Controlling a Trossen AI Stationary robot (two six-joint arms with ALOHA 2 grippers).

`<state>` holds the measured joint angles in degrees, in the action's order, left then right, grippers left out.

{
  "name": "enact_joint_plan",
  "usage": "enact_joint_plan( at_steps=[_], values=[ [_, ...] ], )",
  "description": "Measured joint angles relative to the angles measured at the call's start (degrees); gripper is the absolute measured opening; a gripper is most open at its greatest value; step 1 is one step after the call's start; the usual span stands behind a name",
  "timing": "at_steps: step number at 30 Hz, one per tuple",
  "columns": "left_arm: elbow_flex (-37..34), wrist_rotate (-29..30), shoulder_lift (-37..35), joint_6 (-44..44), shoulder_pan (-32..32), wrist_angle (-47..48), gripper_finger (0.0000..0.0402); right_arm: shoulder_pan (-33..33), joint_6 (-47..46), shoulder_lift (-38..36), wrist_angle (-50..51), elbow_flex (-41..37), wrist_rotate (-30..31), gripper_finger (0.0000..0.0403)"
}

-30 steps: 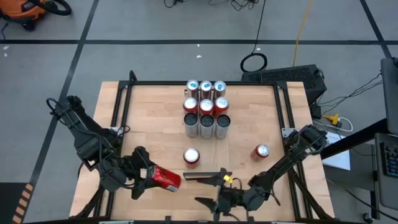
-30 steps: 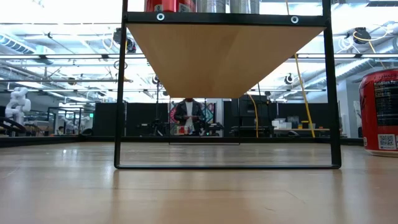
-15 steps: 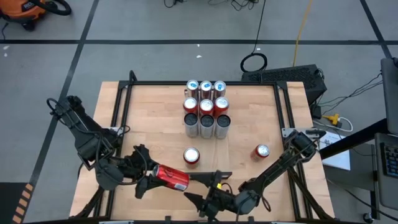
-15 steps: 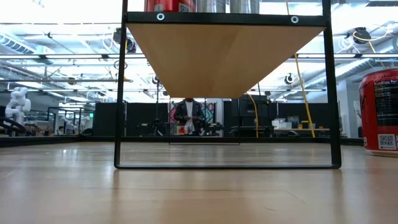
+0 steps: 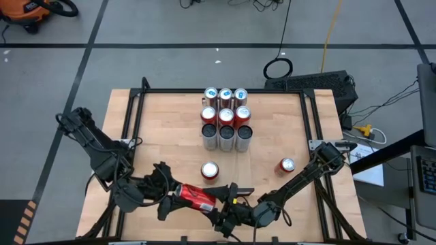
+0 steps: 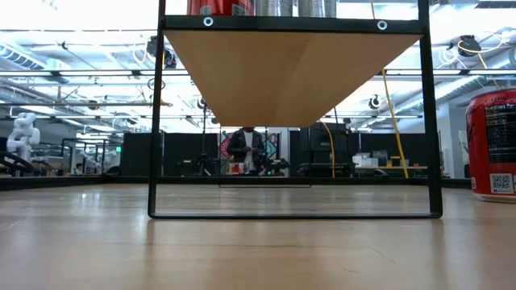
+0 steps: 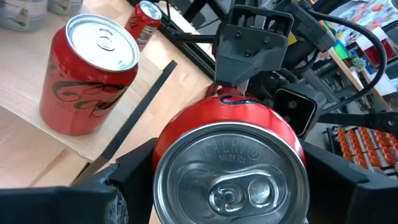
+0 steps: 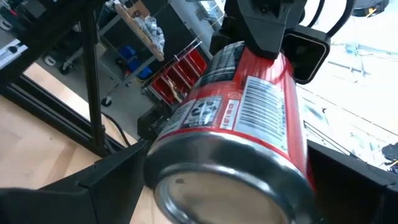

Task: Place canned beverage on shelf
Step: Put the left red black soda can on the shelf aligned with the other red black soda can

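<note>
The right gripper (image 5: 219, 212) has closed in around the red can (image 5: 196, 197).

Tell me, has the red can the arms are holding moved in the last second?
Yes. The held can shifted rightward, now below the standing can.

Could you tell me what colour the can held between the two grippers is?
The can is red with a silver top, clearest in the left wrist view.

The low view cuts off the shelf's (image 6: 290, 72) cans (image 6: 218, 7) at the top edge. A red can (image 6: 493, 145) is cropped at the right edge.
</note>
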<state>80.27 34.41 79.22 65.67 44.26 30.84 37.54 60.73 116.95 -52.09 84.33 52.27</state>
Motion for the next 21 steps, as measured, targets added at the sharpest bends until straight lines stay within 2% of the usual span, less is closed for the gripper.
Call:
enact_joint_plan(
  at_steps=[5,16,21],
  values=[
    [0.0,0.0,0.8,0.0,0.0,-0.6,0.0293,-0.1,-0.1,0.0,0.1,0.0,0.0,0.0368],
    [0.0,0.2,1.3,0.3,0.0,-0.7,0.0294,0.0,-1.8,0.0,0.2,0.0,0.3,0.0285],
    [0.0,0.7,1.3,-4.3,0.0,-0.9,0.0323,0.0,-2.2,0.0,0.2,-0.1,0.3,0.0283]
  ],
)
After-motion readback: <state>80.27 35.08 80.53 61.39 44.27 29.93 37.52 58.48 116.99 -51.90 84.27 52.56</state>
